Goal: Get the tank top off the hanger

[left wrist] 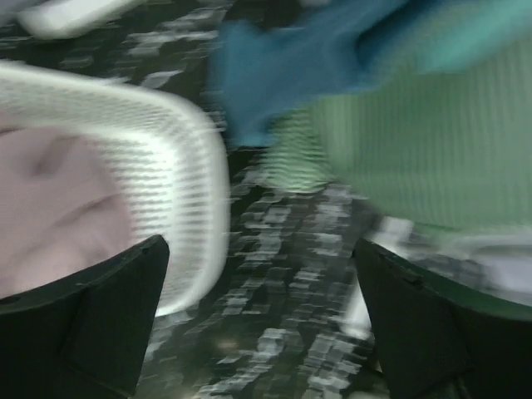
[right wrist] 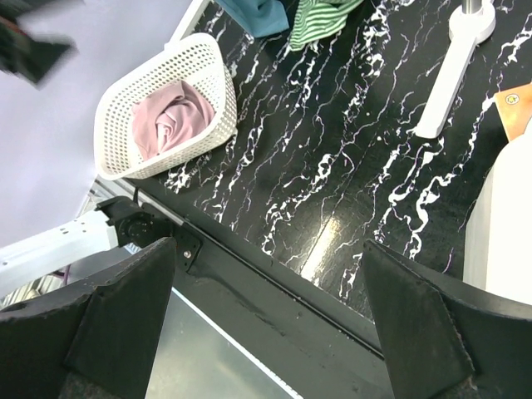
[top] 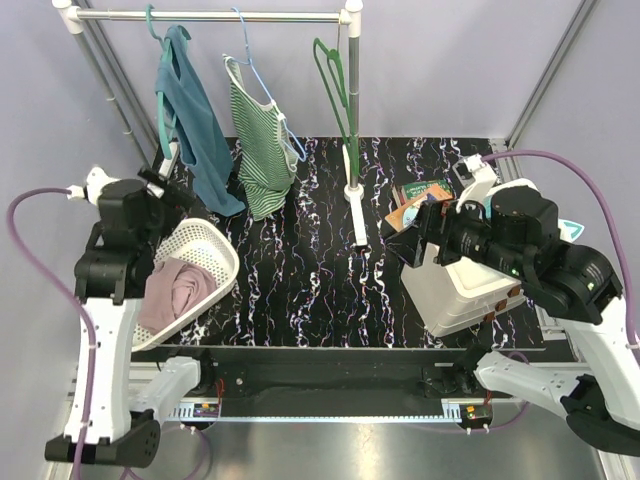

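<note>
Left gripper (left wrist: pixel 259 249) is hanging released and empty beside the white basket (top: pixel 225 250), while the striped tank top (top: pixel 262 150) is hanging on the rail (top: pixel 210 15).

We are seeing the left fingers spread wide with nothing between them, the basket's mesh rim just to their left and a pink garment (top: pixel 175 290) lying crumpled inside it. The left wrist view is blurring badly. Just beyond the gripper, a teal garment (top: pixel 195 130) is hanging from the rail, and next to it the green-and-white striped tank top is draping from a pale blue hanger (top: pixel 296 147), its hem touching the black marbled table (top: pixel 320 270). Further right, a bare green hanger (top: pixel 335 85) is dangling from the same rail. Across the table, the right gripper (right wrist: pixel 268 249) is also standing open and holding nothing, well apart from the clothes.
</note>
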Controlling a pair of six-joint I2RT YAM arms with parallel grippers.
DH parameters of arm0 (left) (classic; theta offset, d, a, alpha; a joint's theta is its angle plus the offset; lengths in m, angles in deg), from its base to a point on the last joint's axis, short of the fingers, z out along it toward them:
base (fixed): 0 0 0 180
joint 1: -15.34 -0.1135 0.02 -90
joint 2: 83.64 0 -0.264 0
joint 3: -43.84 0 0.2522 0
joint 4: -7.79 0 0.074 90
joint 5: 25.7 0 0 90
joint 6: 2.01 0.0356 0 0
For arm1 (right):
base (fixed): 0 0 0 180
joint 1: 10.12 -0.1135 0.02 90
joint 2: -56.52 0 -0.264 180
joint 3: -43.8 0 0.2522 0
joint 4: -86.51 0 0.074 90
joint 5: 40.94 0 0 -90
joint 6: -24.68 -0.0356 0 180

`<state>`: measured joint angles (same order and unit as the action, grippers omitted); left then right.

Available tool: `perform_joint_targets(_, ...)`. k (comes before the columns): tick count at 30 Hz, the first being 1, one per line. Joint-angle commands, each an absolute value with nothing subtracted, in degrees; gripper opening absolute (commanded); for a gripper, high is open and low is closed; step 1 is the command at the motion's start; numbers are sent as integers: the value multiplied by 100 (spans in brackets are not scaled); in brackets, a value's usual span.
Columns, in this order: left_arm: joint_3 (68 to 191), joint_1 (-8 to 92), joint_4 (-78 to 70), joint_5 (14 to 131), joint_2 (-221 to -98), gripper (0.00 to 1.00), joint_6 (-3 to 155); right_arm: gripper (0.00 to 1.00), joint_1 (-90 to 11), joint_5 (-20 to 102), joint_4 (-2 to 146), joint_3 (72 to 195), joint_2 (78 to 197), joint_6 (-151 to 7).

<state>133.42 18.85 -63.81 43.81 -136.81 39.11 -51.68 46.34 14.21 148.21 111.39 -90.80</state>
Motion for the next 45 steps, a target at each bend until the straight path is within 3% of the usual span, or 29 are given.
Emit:
perform_joint_targets(1, 13504, 1877, -3309, 7164, -13453, 91, 3588, 100, -5152, 4528, 1571, 14950, 11321, -8993)
perform_joint_targets(5, 14150, 2061, -1820, 8598, -13891, 89, 3437, 100, -5152, 4555, 1667, 14958, 11426, -8950)
perform_joint_targets(10, 15286, 2798, -1537, 8751, -14953, 92, 3789, 100, -5152, 4660, 1720, 15107, 11593, -8844)
perform_joint_targets(13, 15770, 3124, -1520, 8330, -15368, 90, 4026, 100, -5152, 4739, 1712, 15301, 11681, -8853)
perform_joint_targets(18, 16000, 3301, -1546, 6880, -15799, 68, 4396, 100, -5143, 4836, 1738, 15319, 11734, -8844)
perform_joint_targets(22, 15930, 3301, -1835, 6141, -16036, 69, 4396, 100, -5152, 4871, 1738, 15205, 11664, -8914)
perform_joint_targets(33, 16087, 3275, -1950, 5912, -16907, 67, 4528, 100, -5152, 5293, 1738, 15327, 11629, -8844)
perform_joint_targets(45, 16290, 3011, -1643, 6237, -17627, 46, 4027, 100, -5152, 5547, 1580, 15407, 11453, -8985)
